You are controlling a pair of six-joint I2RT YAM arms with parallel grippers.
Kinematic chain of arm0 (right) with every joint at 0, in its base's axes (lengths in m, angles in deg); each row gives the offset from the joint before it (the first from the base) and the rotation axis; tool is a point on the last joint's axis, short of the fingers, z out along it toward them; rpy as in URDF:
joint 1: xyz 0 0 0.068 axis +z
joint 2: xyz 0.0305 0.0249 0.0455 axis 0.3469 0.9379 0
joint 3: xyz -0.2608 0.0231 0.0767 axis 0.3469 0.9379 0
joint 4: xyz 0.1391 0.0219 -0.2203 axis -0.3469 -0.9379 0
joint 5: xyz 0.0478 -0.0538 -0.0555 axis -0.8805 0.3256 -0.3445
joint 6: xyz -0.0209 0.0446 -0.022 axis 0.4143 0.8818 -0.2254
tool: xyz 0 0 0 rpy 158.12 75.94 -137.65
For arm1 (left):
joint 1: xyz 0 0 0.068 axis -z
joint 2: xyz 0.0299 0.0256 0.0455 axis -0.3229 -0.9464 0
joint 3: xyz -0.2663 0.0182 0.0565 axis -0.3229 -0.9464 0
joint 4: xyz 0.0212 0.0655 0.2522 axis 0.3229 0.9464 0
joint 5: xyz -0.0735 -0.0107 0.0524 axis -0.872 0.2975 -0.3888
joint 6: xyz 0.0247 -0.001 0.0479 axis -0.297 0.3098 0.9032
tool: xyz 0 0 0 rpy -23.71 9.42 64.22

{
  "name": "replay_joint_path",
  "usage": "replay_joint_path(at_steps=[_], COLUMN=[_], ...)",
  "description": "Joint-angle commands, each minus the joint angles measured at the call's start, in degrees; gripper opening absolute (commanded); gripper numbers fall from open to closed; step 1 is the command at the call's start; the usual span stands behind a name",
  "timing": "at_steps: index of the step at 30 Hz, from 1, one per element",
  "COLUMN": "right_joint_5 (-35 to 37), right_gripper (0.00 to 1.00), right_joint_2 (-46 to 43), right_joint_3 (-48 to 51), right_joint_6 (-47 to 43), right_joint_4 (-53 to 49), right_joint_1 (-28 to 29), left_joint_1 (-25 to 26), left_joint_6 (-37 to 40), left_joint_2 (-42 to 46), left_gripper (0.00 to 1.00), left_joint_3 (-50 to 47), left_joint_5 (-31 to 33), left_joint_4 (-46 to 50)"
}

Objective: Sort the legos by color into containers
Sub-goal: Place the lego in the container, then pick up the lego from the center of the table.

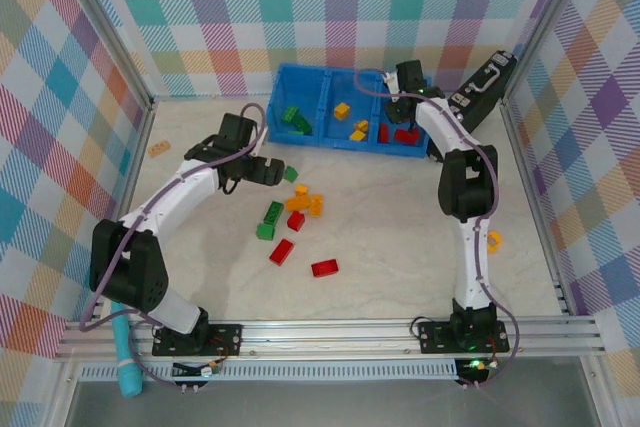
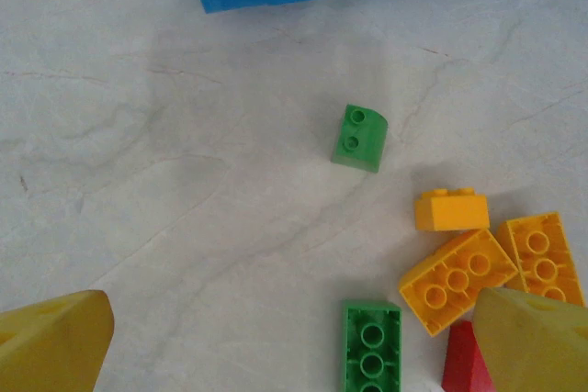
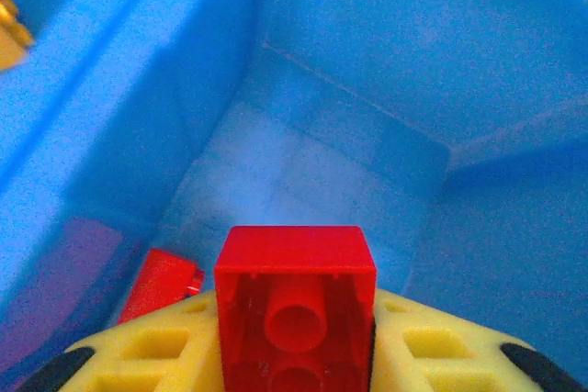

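Right gripper (image 3: pixel 294 346), opening around a red brick (image 3: pixel 294 268), is being held over the tray's (image 3: pixel 395 80) red section for release; left gripper (image 2: pixel 294 341) is being held spread near a small green brick (image 2: pixel 359 138).

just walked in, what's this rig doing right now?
Two arms are sorting lego bricks by colour into a blue tray. The right gripper is opening around a red brick, releasing it over the tray's right compartment, where another red brick lies. The left gripper is open above the table near a small green brick. Green bricks sit in the left compartment and yellow-orange bricks in the middle one. Several loose bricks are not yet sorted.
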Motion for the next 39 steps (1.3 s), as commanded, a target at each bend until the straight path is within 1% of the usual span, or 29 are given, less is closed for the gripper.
replay_joint_path(at_steps=[1,7,15,19,24,27,34,37,39], right_joint_5=[-1.33,-3.88,-10.83,-13.44,-15.37,-15.55,-14.77,-14.31,-13.58], right_gripper=[0.40,0.51,0.69,0.73,0.75,0.75,0.76,0.77,0.79], right_joint_2=[1.31,0.65,-6.82,-11.75,-17.14,-19.90,-23.94,-26.96,-28.81], right_joint_3=[-1.92,-1.41,1.85,4.41,7.06,8.67,11.25,15.06,18.15], right_joint_6=[-0.10,1.14,1.64,1.97,2.69,2.96,3.81,4.78,5.32], right_joint_4=[-0.29,0.57,2.37,3.23,3.72,4.17,4.10,5.37,7.28], right_joint_1=[-0.73,-0.92,-0.83,-0.83,-0.65,-0.57,-0.56,-0.50,-0.50], left_joint_1=[2.01,2.97,3.32,3.74,3.98,4.02,4.17,4.20,4.19], left_joint_6=[-0.44,-1.21,-4.23,-5.67,-7.01,-7.69,-8.70,-8.79,-8.78], left_joint_2=[-2.71,-10.12,-20.28,-23.55,-27.06,-28.72,-31.09,-31.40,-32.05], left_gripper=[1.00,1.00,0.94,0.91,0.83,0.80,0.68,0.66,0.62], left_joint_3=[-1.13,0.62,6.04,7.83,10.15,11.28,12.75,13.06,13.78], left_joint_5=[3.35,4.08,2.73,1.94,1.26,1.06,0.76,1.21,0.25], left_joint_4=[-5.51,-10.93,-13.11,-13.19,-12.61,-11.90,-11.18,-11.15,-10.58])
